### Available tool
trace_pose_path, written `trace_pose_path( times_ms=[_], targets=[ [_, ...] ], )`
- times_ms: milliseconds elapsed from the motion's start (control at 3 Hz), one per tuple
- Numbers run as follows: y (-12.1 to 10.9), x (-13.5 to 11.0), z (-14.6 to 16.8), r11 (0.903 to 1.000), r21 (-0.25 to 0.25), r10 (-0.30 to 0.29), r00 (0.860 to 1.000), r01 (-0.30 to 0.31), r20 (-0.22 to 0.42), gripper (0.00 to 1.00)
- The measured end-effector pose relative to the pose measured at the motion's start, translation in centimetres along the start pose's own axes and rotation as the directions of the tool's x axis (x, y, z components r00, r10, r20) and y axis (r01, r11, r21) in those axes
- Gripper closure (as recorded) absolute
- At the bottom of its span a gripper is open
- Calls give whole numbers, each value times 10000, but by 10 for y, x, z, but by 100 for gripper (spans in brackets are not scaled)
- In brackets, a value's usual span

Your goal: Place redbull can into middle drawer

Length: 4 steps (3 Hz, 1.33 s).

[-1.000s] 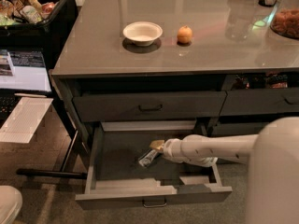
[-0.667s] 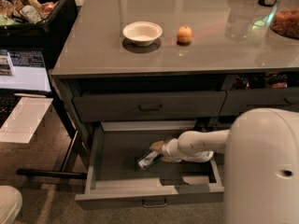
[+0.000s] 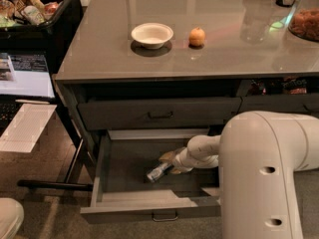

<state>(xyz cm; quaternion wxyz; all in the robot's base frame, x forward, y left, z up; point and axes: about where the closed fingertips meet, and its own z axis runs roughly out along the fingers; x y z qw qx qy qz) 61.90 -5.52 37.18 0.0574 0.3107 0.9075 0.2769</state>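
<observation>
The middle drawer (image 3: 101, 169) is pulled open under the counter, with its small loop handle at the front centre. The redbull can (image 3: 157, 173), silver with blue, lies tilted low inside the drawer, left of centre. My gripper (image 3: 172, 164) reaches into the drawer from the right and its fingers open around the can's right end. The white forearm runs right from it to the big white arm body (image 3: 269, 178), which hides the drawer's right part.
The closed top drawer (image 3: 160, 114) sits just above the open one. A white bowl (image 3: 152, 34) and a small orange fruit (image 3: 197, 36) stand on the counter. A laptop (image 3: 25, 76) and a black bin of snacks (image 3: 30, 4) are at left.
The big arm body has swung further into view at right and covers more of the drawer. The can and gripper stay in nearly the same spot inside the drawer.
</observation>
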Motion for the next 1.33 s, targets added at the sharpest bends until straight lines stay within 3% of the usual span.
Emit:
trace_pose_path(
  times_ms=[667, 1000, 1333],
  targets=[
    [7, 3, -7, 9999, -8, -100, 9999, 100, 36, 13],
    [23, 9, -22, 9984, -261, -494, 9986, 499, 211, 0],
    [24, 9, -23, 9983, -273, -506, 9985, 512, 218, 0]
  ],
)
